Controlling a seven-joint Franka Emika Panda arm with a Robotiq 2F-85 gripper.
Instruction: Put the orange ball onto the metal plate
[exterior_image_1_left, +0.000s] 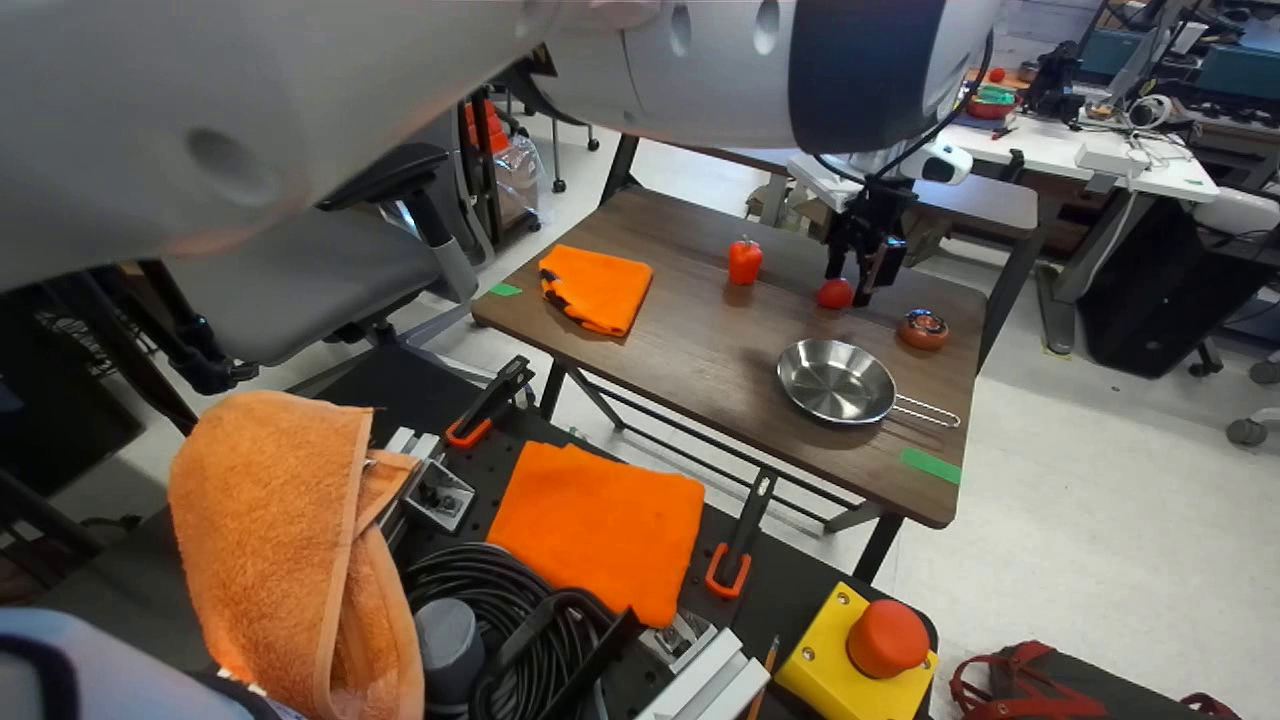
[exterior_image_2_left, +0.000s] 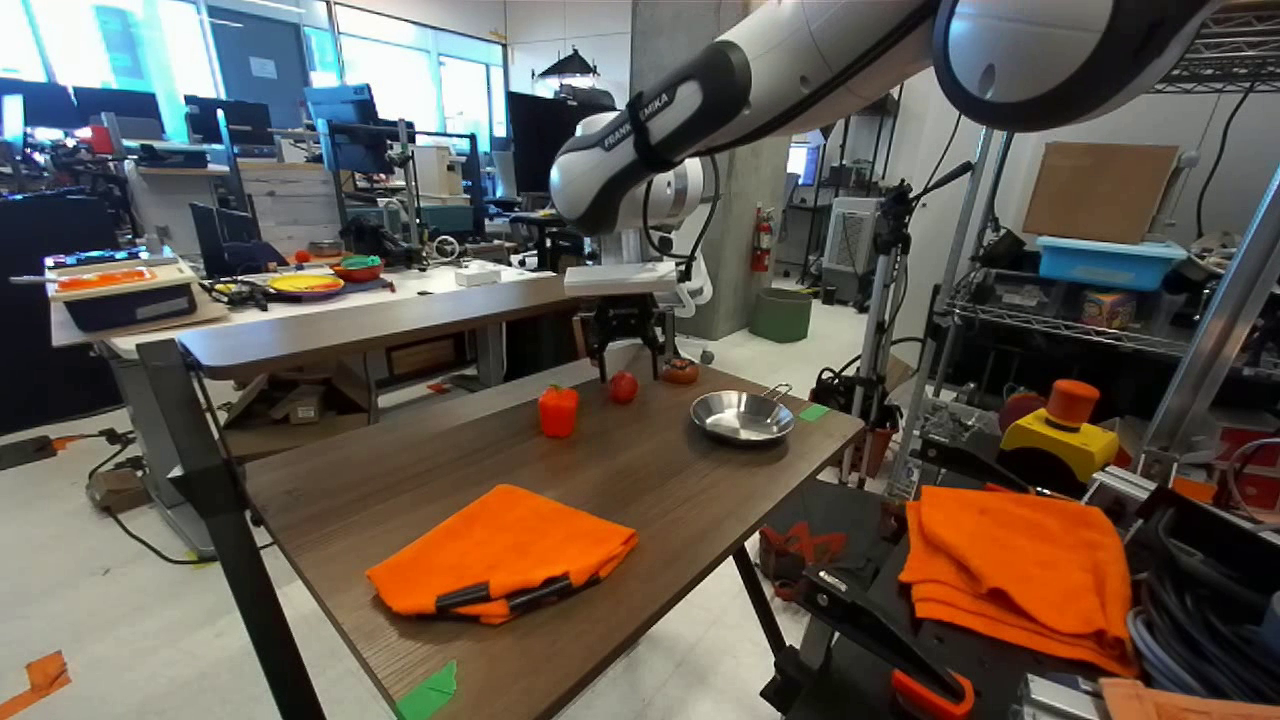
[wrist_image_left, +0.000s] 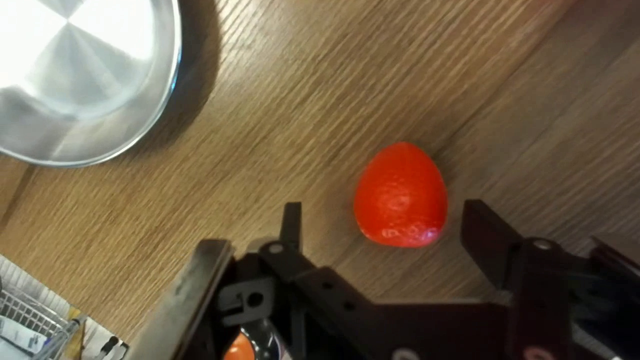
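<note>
The orange ball (wrist_image_left: 401, 195), small and orange-red, rests on the brown table. It also shows in both exterior views (exterior_image_1_left: 835, 293) (exterior_image_2_left: 623, 387). My gripper (wrist_image_left: 382, 205) is open, with the ball just ahead of and between its fingertips in the wrist view. A gap shows on each side of the ball, narrower on the right. In both exterior views the gripper (exterior_image_1_left: 848, 285) (exterior_image_2_left: 630, 375) points down at the ball. The metal plate (exterior_image_1_left: 836, 382), a shiny silver pan-like dish with a wire handle, also shows in an exterior view (exterior_image_2_left: 742, 415) and partly at the wrist view's upper left (wrist_image_left: 80, 65).
An upright orange-red pepper-like object (exterior_image_1_left: 745, 262) (exterior_image_2_left: 558, 411) stands near the ball. A brownish round item (exterior_image_1_left: 922, 330) (exterior_image_2_left: 680, 371) sits on the ball's other side, near the table's edge. A folded orange cloth (exterior_image_1_left: 597, 288) (exterior_image_2_left: 500, 555) lies at the table's far end from the plate.
</note>
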